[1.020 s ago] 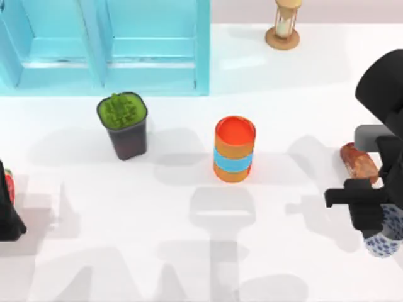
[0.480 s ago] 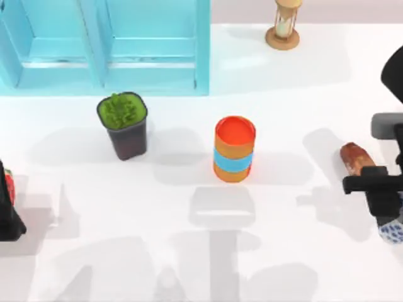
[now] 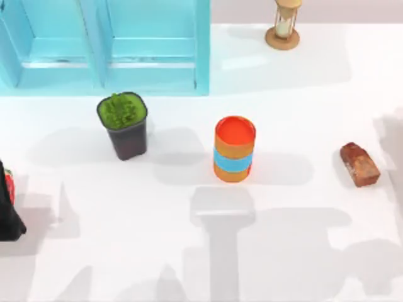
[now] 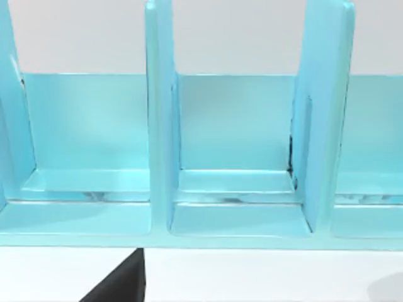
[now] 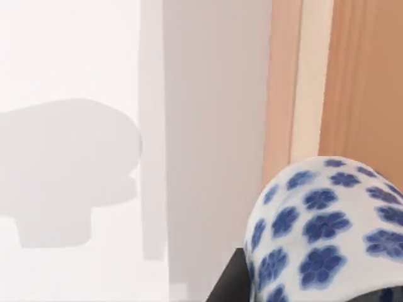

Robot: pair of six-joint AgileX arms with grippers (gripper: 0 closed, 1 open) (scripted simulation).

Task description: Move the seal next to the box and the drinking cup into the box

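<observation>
The seal (image 3: pixel 359 164), a reddish-brown mottled block, lies on the white table near its right side, far from the light blue box (image 3: pixel 107 50) at the back left. The box's open compartments face the left wrist view (image 4: pixel 239 157). The drinking cup (image 5: pixel 321 226), white with blue flowers, hangs close in the right wrist view with my right gripper (image 5: pixel 302 290) shut on it; one dark finger (image 5: pixel 228 284) shows beside it. Below the cup I see the table's edge and a tan strip beyond it. My left arm (image 3: pixel 7 204) is parked at the table's left edge.
An orange cylinder with a blue band (image 3: pixel 235 149) stands mid-table. A dark pot with a green plant (image 3: pixel 123 124) sits left of it, in front of the box. A wooden hourglass (image 3: pixel 283 25) stands at the back right.
My right arm carried the drinking cup rightward and out of the top view. The seal, partly covered by the arm before, now lies fully in sight. The left arm has not moved.
</observation>
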